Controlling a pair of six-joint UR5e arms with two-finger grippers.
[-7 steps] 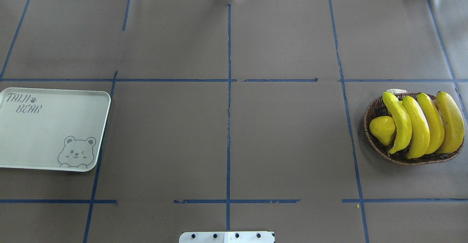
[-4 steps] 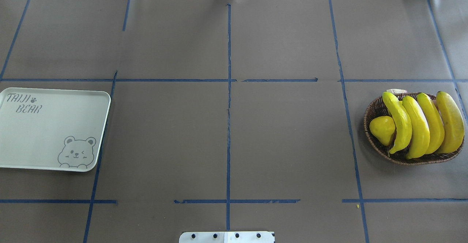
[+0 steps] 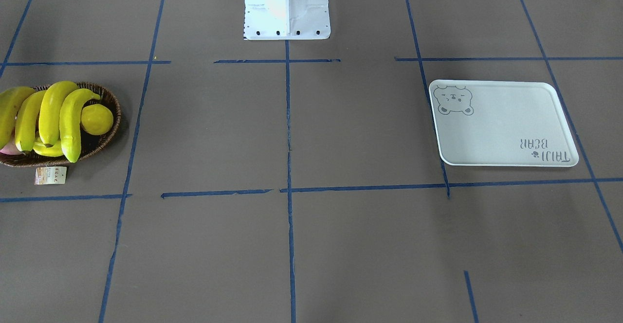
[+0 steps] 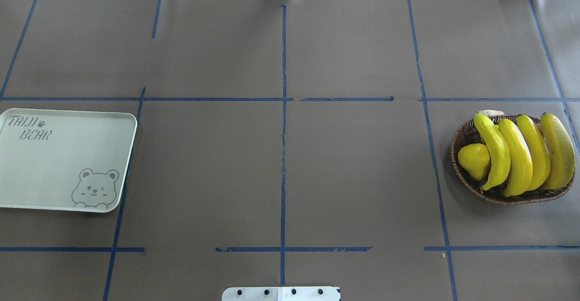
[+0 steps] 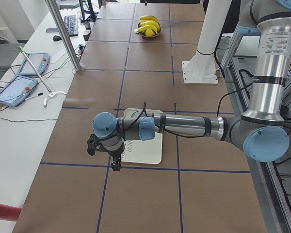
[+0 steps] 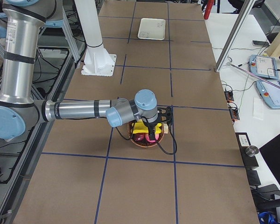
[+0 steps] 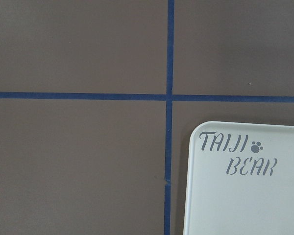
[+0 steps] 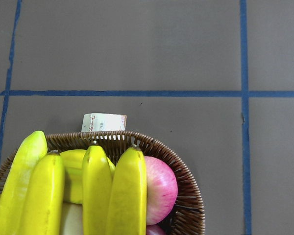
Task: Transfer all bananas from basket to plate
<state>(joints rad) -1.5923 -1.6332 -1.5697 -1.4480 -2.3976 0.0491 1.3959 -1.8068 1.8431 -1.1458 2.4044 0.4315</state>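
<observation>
The left arm is extending horizontally, smooth plate's edge below its jaws; the right arm likewise, glossy bananas in wicker basket beneath. Jaw states cannot be told.

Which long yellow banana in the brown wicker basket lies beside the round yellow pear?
The end banana nearest the table's middle; the others lie farther from the pear.

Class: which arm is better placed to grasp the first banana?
Right. The right gripper hangs over the brown wicker basket of long yellow bananas; the left gripper hovers by the white-grey rectangular plate.
</observation>
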